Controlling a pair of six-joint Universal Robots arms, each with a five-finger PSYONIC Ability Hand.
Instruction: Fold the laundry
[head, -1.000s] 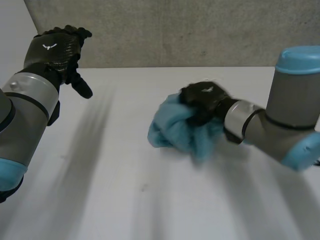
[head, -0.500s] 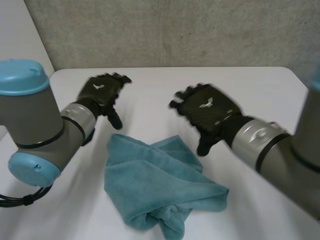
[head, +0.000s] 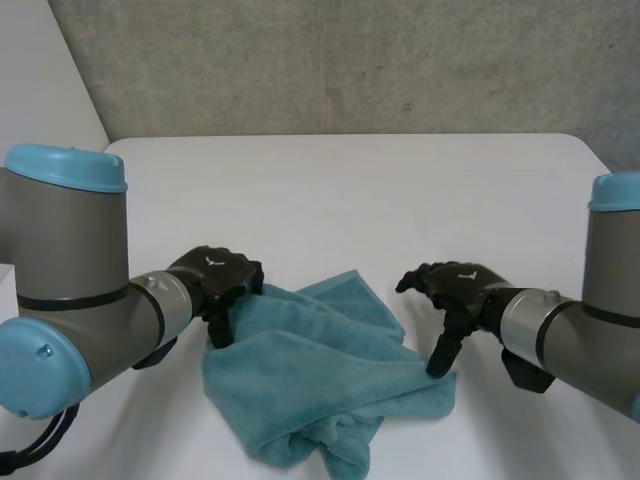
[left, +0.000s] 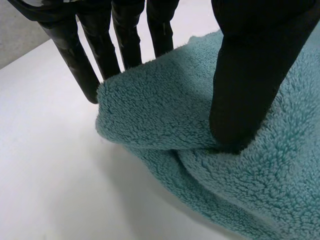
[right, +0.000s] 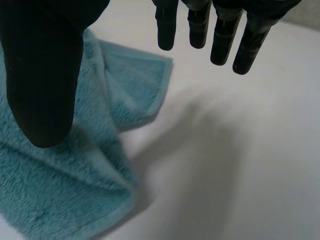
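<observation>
A teal towel (head: 320, 390) lies crumpled on the white table (head: 350, 190) near its front. My left hand (head: 215, 278) is at the towel's far left corner. In the left wrist view its straight fingers (left: 127, 40) stand just behind a raised fold of the towel (left: 165, 115), and its thumb (left: 250, 75) presses down on top. My right hand (head: 455, 285) is at the towel's right edge, open. Its thumb (right: 42, 65) hangs over the towel (right: 60, 180), and its fingers (right: 200, 25) hang straight above bare table.
A grey wall runs behind the table's far edge. My left arm (head: 70, 280) and right arm (head: 600, 330) flank the towel low at the front. Bare table stretches beyond the towel.
A second ago my right hand held the bunched towel; it has let go and the towel lies on the table. Both hands have dropped to the towel's sides, the left fingers closing somewhat.
</observation>
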